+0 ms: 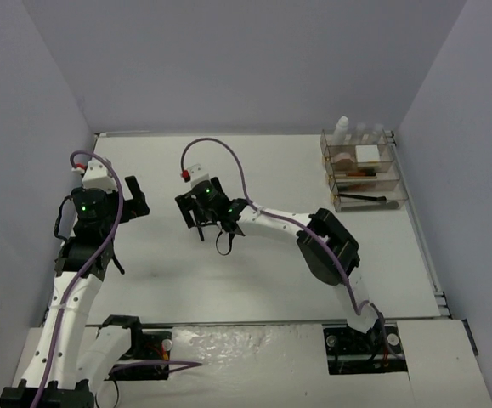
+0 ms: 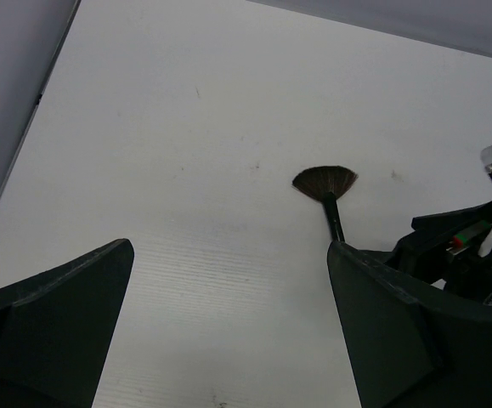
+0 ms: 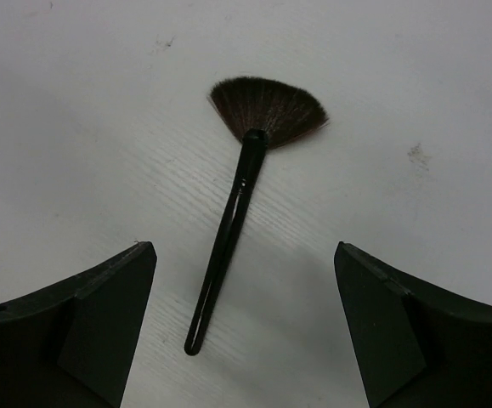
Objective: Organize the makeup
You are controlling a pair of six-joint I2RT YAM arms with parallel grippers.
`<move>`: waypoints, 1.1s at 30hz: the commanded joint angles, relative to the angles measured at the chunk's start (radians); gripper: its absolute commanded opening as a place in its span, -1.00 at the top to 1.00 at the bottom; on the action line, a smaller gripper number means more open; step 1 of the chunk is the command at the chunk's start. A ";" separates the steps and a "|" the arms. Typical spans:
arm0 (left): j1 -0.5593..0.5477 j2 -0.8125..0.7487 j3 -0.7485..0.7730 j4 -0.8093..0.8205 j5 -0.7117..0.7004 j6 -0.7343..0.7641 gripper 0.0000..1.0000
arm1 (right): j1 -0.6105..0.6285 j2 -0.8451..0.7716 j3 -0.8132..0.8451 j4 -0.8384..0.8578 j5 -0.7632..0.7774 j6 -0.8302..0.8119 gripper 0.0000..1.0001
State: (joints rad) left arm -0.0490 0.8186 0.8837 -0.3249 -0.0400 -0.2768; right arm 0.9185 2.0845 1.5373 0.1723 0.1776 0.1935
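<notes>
A black fan brush [image 3: 233, 229] lies flat on the white table, with its bristles [image 3: 267, 106] pointing away from my right wrist camera. My right gripper [image 3: 242, 255] is open and hangs over the handle. One finger stands on each side of the handle and neither touches it. From above, that gripper [image 1: 213, 229] is left of the table's middle. The left wrist view shows the same brush [image 2: 325, 191] ahead and to the right. My left gripper [image 2: 230, 246] is open and empty, and the top view places it [image 1: 133, 198] at the table's left. More makeup sits in the organizer.
A clear tiered organizer [image 1: 360, 174] stands at the back right against the wall. It holds white-capped bottles [image 1: 342, 127], a white pad [image 1: 366, 154] and a dark brush [image 1: 364, 198]. Grey walls close in the table on the left, back and right.
</notes>
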 commanded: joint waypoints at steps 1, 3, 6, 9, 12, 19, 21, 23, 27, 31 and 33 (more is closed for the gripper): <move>0.008 -0.007 0.012 0.056 -0.015 0.003 -0.94 | 0.019 0.084 0.121 0.056 0.040 -0.024 -0.62; 0.008 -0.004 0.013 0.056 -0.015 0.004 -0.94 | 0.030 0.128 0.148 0.068 0.042 -0.019 -0.57; 0.008 -0.001 0.012 0.056 -0.014 0.004 -0.94 | 0.035 0.162 0.174 0.082 0.055 -0.008 -0.51; 0.008 -0.001 0.013 0.056 -0.013 0.003 -0.94 | 0.036 0.195 0.189 0.094 0.074 -0.001 -0.39; 0.008 0.001 0.014 0.055 -0.012 0.001 -0.94 | 0.036 0.218 0.204 0.098 0.078 0.001 -0.24; 0.006 0.001 0.013 0.058 -0.011 0.001 -0.94 | 0.036 0.259 0.206 0.099 0.071 0.013 0.19; 0.007 0.003 0.014 0.057 -0.010 0.002 -0.94 | 0.035 0.264 0.196 0.098 0.066 0.020 0.28; 0.007 0.002 0.014 0.056 -0.009 0.002 -0.94 | 0.032 0.263 0.182 0.099 0.057 0.026 0.38; 0.008 0.002 0.014 0.056 -0.010 0.002 -0.94 | 0.015 0.239 0.133 0.099 0.047 0.050 0.78; 0.008 0.004 0.013 0.056 -0.010 0.002 -0.94 | -0.017 0.155 0.058 0.099 0.066 0.061 1.00; 0.008 0.005 0.014 0.056 -0.009 0.002 -0.94 | -0.035 0.093 0.013 0.099 0.086 0.067 1.00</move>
State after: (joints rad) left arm -0.0490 0.8200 0.8837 -0.3252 -0.0456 -0.2768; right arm 0.9283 2.3265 1.6296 0.2898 0.2198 0.2393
